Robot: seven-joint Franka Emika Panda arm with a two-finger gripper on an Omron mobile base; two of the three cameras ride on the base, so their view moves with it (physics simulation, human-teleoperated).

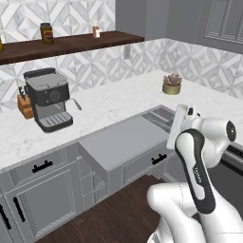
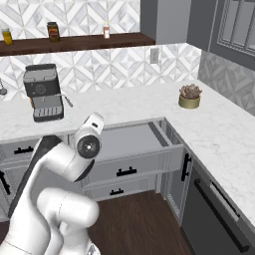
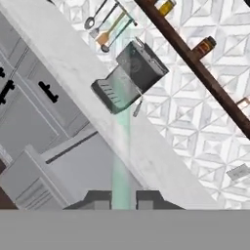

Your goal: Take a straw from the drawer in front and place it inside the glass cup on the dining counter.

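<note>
Clearly clamped on the straw (image 3: 123,146) with the gripper (image 3: 122,200), jaws drawn almost fully together around that thin, pale-green, see-through stick. From the hand camera, running straight up from between the two dark fingertips (image 3: 97,199), across the open drawer (image 3: 78,171) and the white worktop (image 3: 156,171), far end overlapping the coffee machine (image 3: 129,75) on screen. Held above the drawer, touching neither drawer nor worktop as far as can be told.

From the base cameras, drawer (image 1: 128,137) (image 2: 132,142) standing wide open under the worktop (image 1: 123,97) (image 2: 124,102), flat grey inside, with a short black bar handle (image 1: 159,159) (image 2: 126,172) on its framed front. Arm bent over the near edge of the drawer, hand raised above it.

Behind and to the left of the drawer, coffee machine (image 1: 47,97) (image 2: 44,92) upright on the worktop, with a knife block (image 1: 24,105) just beside it on its left. Farther right and well apart, a small potted plant (image 1: 172,84) (image 2: 190,97) near the corner. Above, a dark wooden shelf (image 1: 71,45) (image 2: 74,42) carrying jars (image 1: 46,33) (image 2: 53,31). On the tiled wall, hanging spoons and a spatula (image 3: 105,24) near the machine.
</note>
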